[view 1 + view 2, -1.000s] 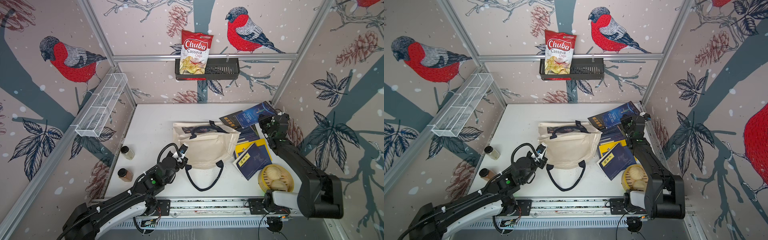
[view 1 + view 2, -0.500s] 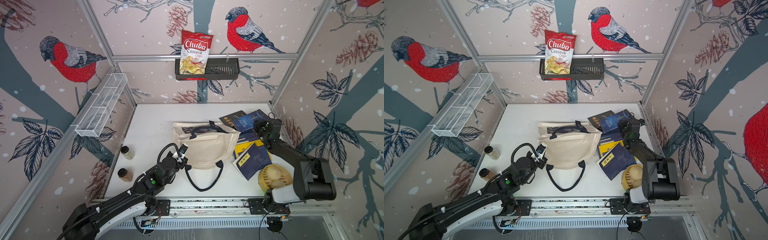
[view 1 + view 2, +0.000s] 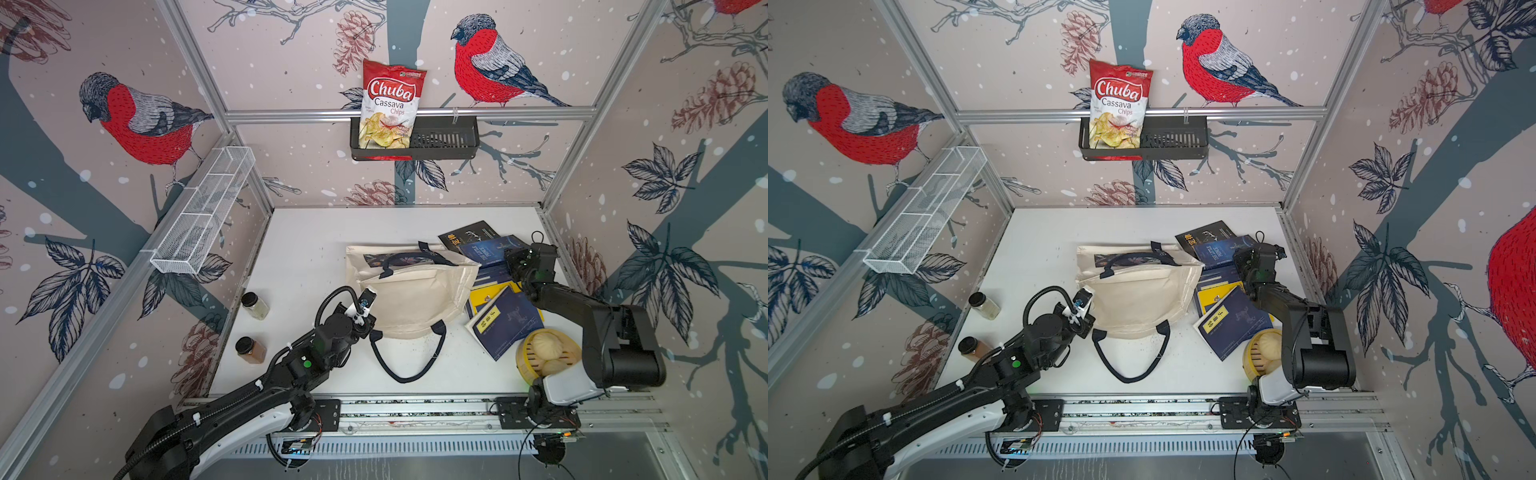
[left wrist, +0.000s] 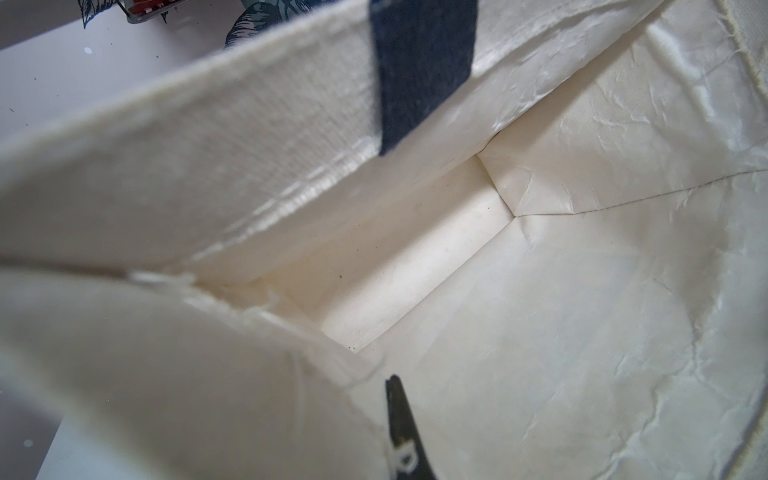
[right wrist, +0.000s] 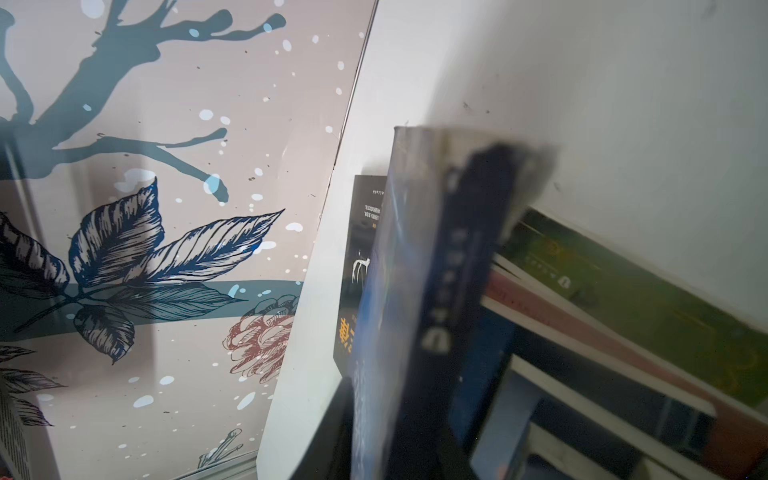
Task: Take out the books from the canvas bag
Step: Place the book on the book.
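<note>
Free white table across the back and on the left of the canvas bag, taken up only near the left wall by a pale spice jar and a brown spice jar. Cramped on the right: books fanned from the bag's right edge out toward the right wall, and a yellow steamer basket of buns at the front corner, just beside the nearest book and partly behind the right arm. Up off the table, a wire shelf on the left wall and a black basket with a chips bag on the back rail.

Bag slumped mid-table, floral band toward the back, one navy handle looped out over the front of the table.

At the bag's left front corner, left gripper, pressed together on the rim. In the left wrist view, one dark fingertip against a fold of cream cloth, bare lining beyond.

Low at the back of the book pile, near the right wall, right gripper, at the edge of the blue book lettered The Little Prince, that one lying partly on a black book. In the right wrist view, a blurred blue cover between two dark fingers. Cannot tell whether pinched or loose. Well apart from the bag.
</note>
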`<state>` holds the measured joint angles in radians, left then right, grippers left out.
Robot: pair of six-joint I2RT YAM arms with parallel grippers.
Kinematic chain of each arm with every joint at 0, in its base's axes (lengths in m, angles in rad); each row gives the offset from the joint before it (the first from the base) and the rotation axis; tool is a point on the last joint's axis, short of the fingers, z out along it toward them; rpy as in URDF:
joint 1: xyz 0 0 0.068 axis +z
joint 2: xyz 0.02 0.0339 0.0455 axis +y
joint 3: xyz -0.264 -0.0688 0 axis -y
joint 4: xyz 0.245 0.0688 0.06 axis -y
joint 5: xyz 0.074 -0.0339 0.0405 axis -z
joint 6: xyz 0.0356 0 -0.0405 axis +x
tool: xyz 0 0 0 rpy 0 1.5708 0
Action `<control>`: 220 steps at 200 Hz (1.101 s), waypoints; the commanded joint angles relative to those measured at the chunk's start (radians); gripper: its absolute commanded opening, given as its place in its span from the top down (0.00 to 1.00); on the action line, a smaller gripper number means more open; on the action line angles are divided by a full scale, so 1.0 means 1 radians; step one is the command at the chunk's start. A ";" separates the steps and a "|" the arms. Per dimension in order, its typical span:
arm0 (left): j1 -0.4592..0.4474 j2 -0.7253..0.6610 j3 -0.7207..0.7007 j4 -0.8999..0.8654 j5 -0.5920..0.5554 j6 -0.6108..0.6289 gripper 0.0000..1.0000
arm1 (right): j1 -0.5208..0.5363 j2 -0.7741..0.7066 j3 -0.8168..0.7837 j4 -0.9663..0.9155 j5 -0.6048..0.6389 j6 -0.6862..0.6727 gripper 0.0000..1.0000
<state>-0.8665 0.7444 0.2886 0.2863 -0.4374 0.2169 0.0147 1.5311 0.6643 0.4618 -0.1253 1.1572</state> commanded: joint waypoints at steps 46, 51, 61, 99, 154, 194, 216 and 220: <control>0.001 0.005 0.009 0.035 0.008 0.004 1.00 | 0.007 -0.081 -0.029 -0.070 0.009 0.002 0.44; 0.000 0.005 0.009 0.036 0.007 0.004 1.00 | 0.007 -0.095 -0.029 -0.088 0.020 0.002 0.42; 0.000 0.005 0.009 0.036 0.008 0.004 1.00 | 0.007 -0.124 -0.028 -0.136 0.051 0.005 0.38; 0.000 0.001 0.009 0.040 0.022 -0.002 1.00 | 0.018 -0.298 -0.051 -0.252 0.156 -0.006 0.28; 0.002 -0.001 0.009 0.059 0.068 -0.017 1.00 | 0.440 -0.543 -0.069 -0.404 0.372 0.013 0.15; 0.012 0.007 0.018 0.053 0.058 -0.036 1.00 | 0.785 -0.702 -0.136 -0.507 0.610 0.170 0.12; 0.014 0.024 0.027 0.050 0.051 -0.053 1.00 | 0.988 -0.785 -0.146 -0.586 0.756 0.257 0.07; 0.017 0.029 0.029 0.048 0.051 -0.057 1.00 | 1.023 -0.792 -0.141 -0.610 0.775 0.275 0.06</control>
<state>-0.8547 0.7589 0.2996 0.2993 -0.3893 0.1875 0.8921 0.7872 0.5224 -0.0288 0.4358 1.3018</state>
